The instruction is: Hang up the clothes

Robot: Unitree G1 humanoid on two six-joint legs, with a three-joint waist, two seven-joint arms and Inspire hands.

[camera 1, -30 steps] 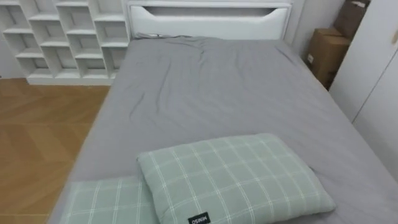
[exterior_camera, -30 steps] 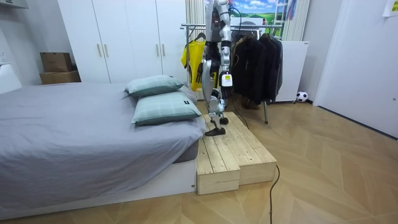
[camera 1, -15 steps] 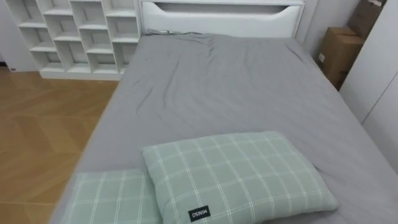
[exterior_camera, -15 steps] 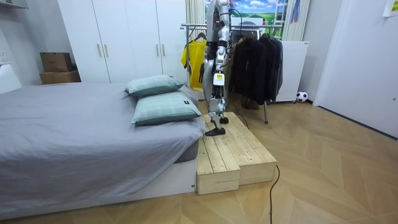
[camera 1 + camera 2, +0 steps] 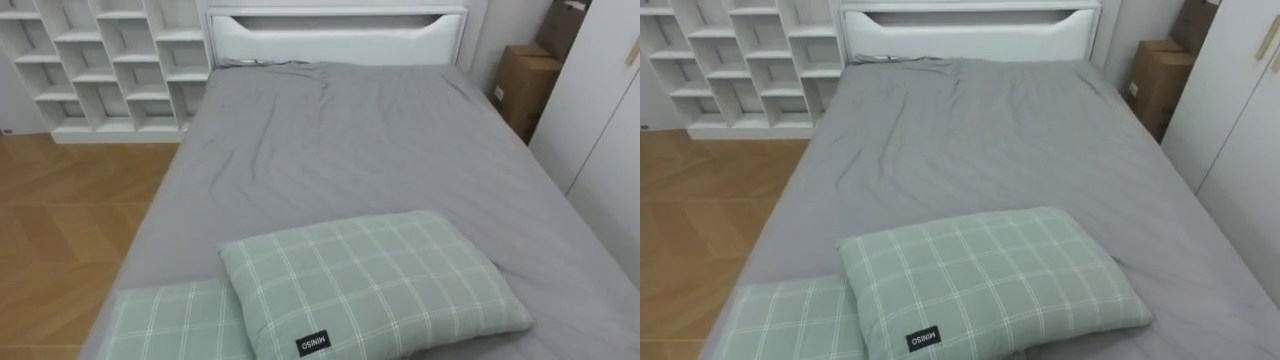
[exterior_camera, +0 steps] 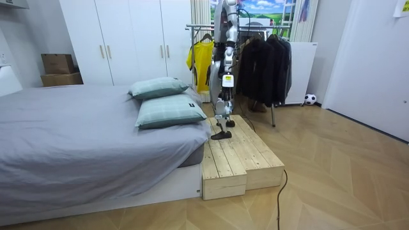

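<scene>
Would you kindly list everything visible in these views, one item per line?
bed: one, grey sheet, ahead of the robot
pillows: two, green checked, bed's near end
cubby shelf: one, white, left of headboard
cardboard boxes: two, brown, right of headboard
wardrobe: one, white, beyond the bed
platform: one, pale wood, under the robot
clothes rack: one, dark garments, behind the robot
yellow garment: one, on the rack's end
ball: one, black-and-white, floor past the rack
left hand: one, hanging at the robot's side

Plain grey on bed sheet (image 5: 350, 140). Pale green with white check on pillows (image 5: 370, 280). White on headboard (image 5: 335, 25), cube shelf (image 5: 100, 60). Brown on cardboard box (image 5: 520, 80). Wood herringbone on floor (image 5: 60, 220). Yellow on shirt (image 6: 199, 61), black on coats (image 6: 265, 67).
</scene>
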